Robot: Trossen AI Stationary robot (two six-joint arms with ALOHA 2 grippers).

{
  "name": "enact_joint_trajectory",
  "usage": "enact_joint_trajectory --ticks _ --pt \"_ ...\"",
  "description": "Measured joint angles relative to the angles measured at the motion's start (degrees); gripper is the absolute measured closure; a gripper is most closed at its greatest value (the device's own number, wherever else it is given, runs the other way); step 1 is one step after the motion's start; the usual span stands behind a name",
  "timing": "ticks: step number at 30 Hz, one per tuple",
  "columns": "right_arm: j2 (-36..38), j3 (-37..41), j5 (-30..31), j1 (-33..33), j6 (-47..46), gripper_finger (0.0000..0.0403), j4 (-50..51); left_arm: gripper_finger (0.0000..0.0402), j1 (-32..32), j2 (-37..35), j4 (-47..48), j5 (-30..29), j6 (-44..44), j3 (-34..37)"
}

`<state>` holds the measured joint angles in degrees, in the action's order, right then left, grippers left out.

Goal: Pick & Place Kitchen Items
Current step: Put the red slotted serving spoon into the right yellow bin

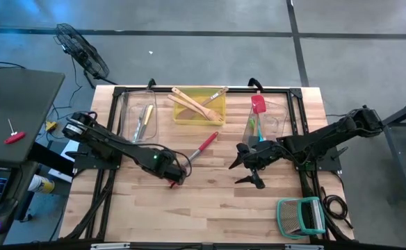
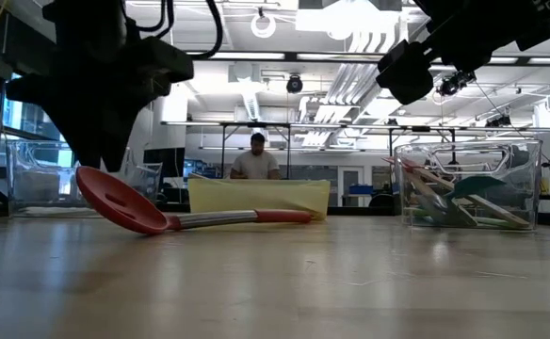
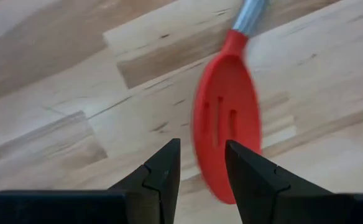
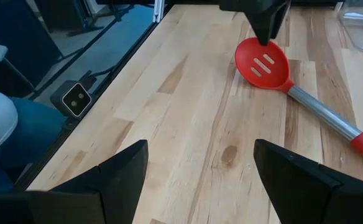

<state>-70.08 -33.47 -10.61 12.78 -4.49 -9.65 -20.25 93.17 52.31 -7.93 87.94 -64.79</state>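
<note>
A red slotted spoon (image 1: 201,146) with a metal shaft and red grip lies aslant on the wooden table; its head (image 3: 228,118) points toward the near left. My left gripper (image 1: 175,179) hangs over that head (image 4: 262,62), pointing down, fingers (image 3: 169,165) a narrow gap apart; the head shows partly between the fingertips and partly behind one of them. In the low view the gripper (image 2: 101,165) stands right at the head's raised rim (image 2: 82,179). My right gripper (image 1: 246,172) hovers mid-table right of the spoon, wide open and empty (image 4: 200,149). My left gripper comes at the spoon's head from above, at the rim farthest from the shaft (image 2: 82,179). I cannot tell whether a fingertip touches that rim or stands just clear of it. The spoon rests on the table by its head and its grip.
At the far edge stand a yellow tray (image 1: 220,119) with wooden utensils, a clear bin (image 1: 130,114) with a yellow-handled knife and a clear bin (image 1: 279,121) with red, green and blue utensils. A teal-framed rack (image 1: 300,215) stands at the near right corner. A person stands far behind the table (image 2: 254,160).
</note>
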Motion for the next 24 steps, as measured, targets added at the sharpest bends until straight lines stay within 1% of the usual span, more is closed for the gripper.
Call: enact_joint_trajectory --ticks 3,7,14,17,19,21,24 --pt "0.0 0.0 0.0 0.0 0.0 0.0117 0.0 0.0279 0.0 0.8 -0.6 0.8 0.0 0.0" --pt "0.0 0.0 0.0 0.0 -0.1 0.0117 0.1 0.0279 0.0 2.2 -1.0 3.3 0.4 0.1" --pt "0.0 0.0 -0.1 0.0 -0.5 0.0117 0.4 0.0279 0.0 3.8 -2.9 3.7 -0.1 0.1" --pt "0.0 0.0 0.0 0.1 -0.5 0.0117 0.5 0.0279 0.0 5.1 -5.5 3.7 -0.2 0.0" --pt "0.0 0.0 0.0 0.4 -0.5 0.0117 0.5 0.0279 0.0 5.6 -4.9 4.4 -0.5 0.2" --pt "0.0 0.0 0.0 0.9 -0.5 0.0117 0.4 0.0279 0.0 6.5 -7.3 4.7 -0.9 0.0" --pt "0.0 0.0 0.0 1.5 -0.4 0.0117 0.3 0.0279 0.0 7.6 -8.2 4.6 -2.0 0.1"
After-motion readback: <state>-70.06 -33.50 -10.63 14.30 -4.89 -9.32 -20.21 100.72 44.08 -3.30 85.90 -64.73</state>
